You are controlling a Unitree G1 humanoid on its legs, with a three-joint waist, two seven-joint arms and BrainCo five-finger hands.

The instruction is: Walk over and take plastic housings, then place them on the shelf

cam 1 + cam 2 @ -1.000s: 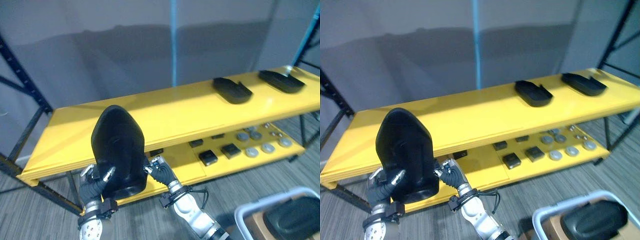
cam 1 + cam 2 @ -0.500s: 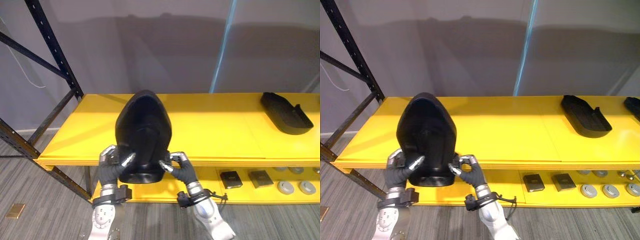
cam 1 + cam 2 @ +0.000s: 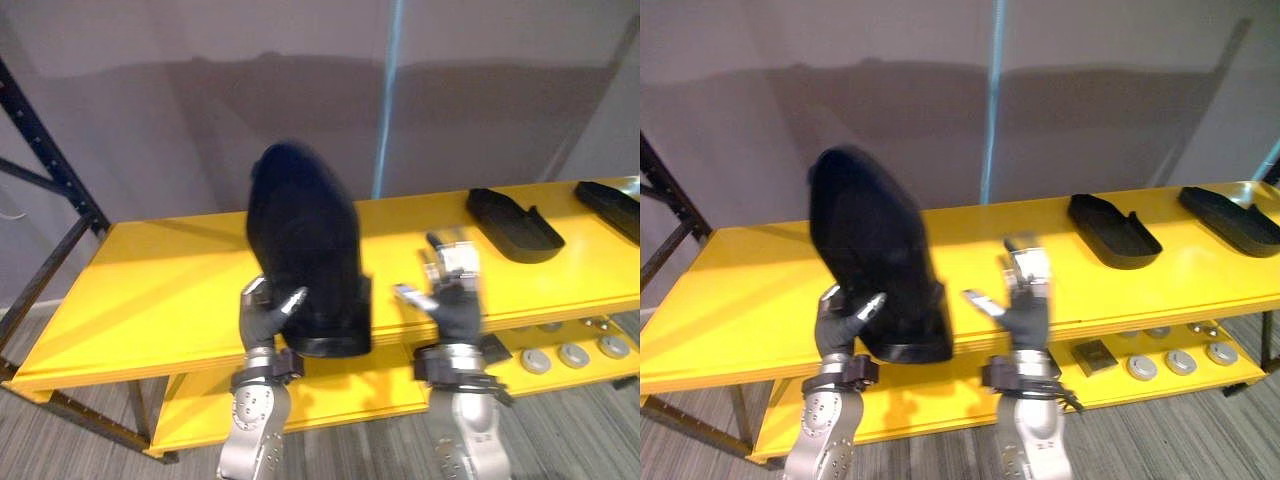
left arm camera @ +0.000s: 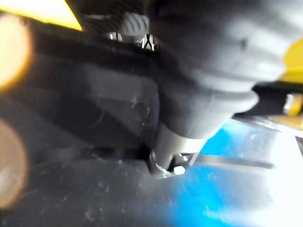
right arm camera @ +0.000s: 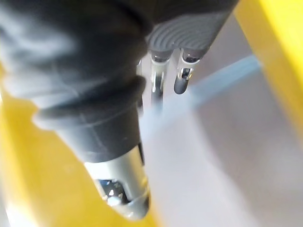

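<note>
A large black plastic housing [image 3: 305,250] stands nearly upright and tilted over the front edge of the yellow top shelf board [image 3: 150,290]. My left hand [image 3: 265,312] is shut on its lower left edge, fingers curled round the rim. In the left wrist view the housing's dark surface [image 4: 71,142] lies right against that hand. Its base is held up off the board. My right hand [image 3: 1026,296] stands open to the right of the housing, fingers straight up and apart from it; its straight fingers [image 5: 182,71] hold nothing.
Two more black housings [image 3: 512,226] [image 3: 610,206] lie on the right part of the top board. On the lower shelf at the right are small dark blocks [image 3: 1095,355] and silver discs [image 3: 1180,361]. Black rack posts [image 3: 45,150] stand at the left.
My right hand has let go of the housing, opened and moved off to the right. The left hand alone holds the housing, now higher and tilted. The camera has shifted.
</note>
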